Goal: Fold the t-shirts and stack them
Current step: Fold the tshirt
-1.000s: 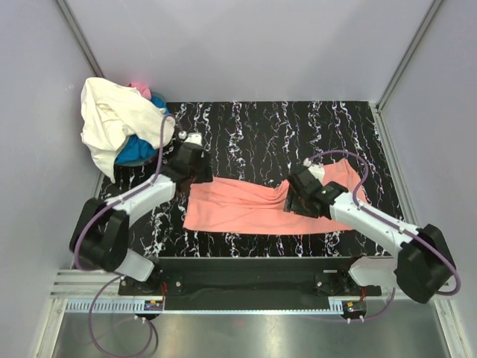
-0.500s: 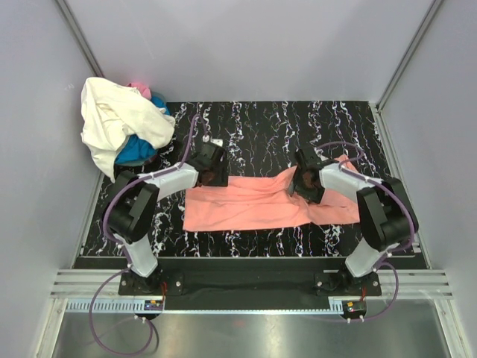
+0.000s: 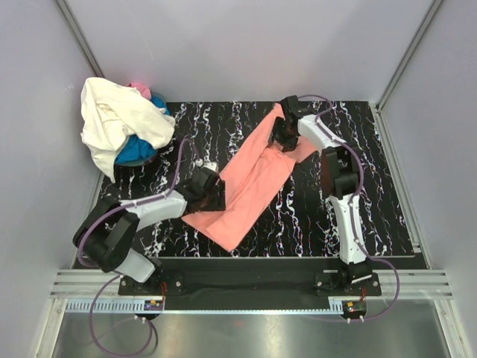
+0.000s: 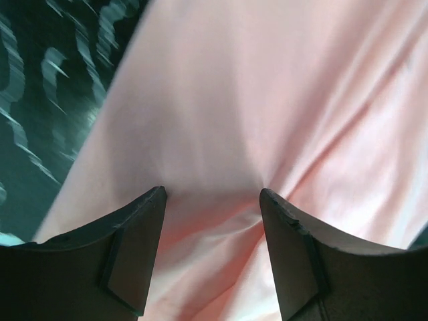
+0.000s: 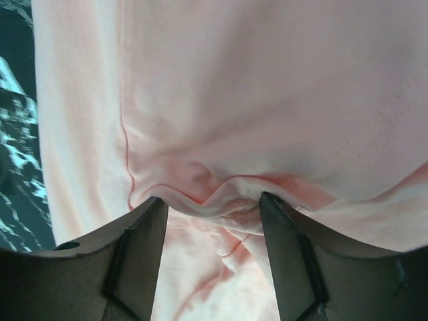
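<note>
Both the left gripper [image 3: 212, 192] and right gripper [image 3: 282, 139] clamp the salmon-pink t-shirt [image 3: 250, 183].

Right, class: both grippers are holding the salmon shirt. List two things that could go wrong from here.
1. The salmon shirt stretches diagonally between the left gripper and right gripper. Each pinches only a small bunch, so one end may slip free.
2. It lies creased and skewed, so the fold may come out crooked.

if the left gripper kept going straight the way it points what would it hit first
The soft salmon-pink cloth t-shirt: it fills the view ahead of the left gripper and puckers between its fingers, so contact looks immediate.
</note>
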You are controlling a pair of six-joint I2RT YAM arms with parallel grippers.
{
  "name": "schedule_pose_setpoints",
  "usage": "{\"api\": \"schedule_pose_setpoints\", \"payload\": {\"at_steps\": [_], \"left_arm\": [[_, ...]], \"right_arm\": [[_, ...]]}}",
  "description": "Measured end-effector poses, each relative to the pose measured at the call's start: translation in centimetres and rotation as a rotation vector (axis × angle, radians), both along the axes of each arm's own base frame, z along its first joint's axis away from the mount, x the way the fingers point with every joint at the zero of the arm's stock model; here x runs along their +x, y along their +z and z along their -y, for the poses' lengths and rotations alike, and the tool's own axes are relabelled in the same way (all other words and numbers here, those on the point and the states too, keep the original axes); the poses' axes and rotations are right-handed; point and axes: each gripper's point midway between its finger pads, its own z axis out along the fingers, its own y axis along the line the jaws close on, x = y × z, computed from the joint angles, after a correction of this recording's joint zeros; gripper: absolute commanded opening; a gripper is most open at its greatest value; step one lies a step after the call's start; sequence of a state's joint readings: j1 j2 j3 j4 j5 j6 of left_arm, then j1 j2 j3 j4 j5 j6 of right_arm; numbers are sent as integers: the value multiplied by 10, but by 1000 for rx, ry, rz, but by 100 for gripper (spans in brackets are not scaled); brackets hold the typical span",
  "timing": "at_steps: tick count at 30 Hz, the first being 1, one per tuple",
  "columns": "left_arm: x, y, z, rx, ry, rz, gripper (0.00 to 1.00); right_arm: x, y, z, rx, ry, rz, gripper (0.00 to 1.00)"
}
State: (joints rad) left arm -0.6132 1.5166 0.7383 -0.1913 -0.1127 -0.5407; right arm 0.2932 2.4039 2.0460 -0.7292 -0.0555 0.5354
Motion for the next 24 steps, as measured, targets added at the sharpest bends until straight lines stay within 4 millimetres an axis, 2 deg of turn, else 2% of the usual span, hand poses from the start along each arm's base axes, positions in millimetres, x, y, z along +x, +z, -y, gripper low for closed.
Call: {"api": "schedule_pose_setpoints", "payload": {"at_steps": [2, 3, 7, 10, 13, 16, 20, 24], "left_arm": [[-18, 1, 12, -28, -27, -7, 66], [-30, 1, 26, -40, -66, -11, 66], [-63, 5, 58, -83, -144, -33, 69], [-86, 8, 71, -95, -187, -60, 71], [-102, 19, 71, -84, -214, -66, 75], [-96, 44, 62, -82, -185, 3, 79], [-76, 71, 50, -80, -135, 107, 80], [-58, 67, 33, -33, -86, 128, 80]], "right_arm": [[14, 1, -11, 14, 37, 15, 68], [18, 2, -15, 17, 51, 20, 69], [20, 3, -23, 18, 107, 23, 74], [16, 6, -27, 29, 163, 21, 79], [12, 6, -29, 31, 216, 17, 83], [5, 11, -26, 17, 255, 13, 88], [-9, 35, -10, -36, 249, 23, 91], [-7, 82, 11, -98, 194, 111, 91]]}}
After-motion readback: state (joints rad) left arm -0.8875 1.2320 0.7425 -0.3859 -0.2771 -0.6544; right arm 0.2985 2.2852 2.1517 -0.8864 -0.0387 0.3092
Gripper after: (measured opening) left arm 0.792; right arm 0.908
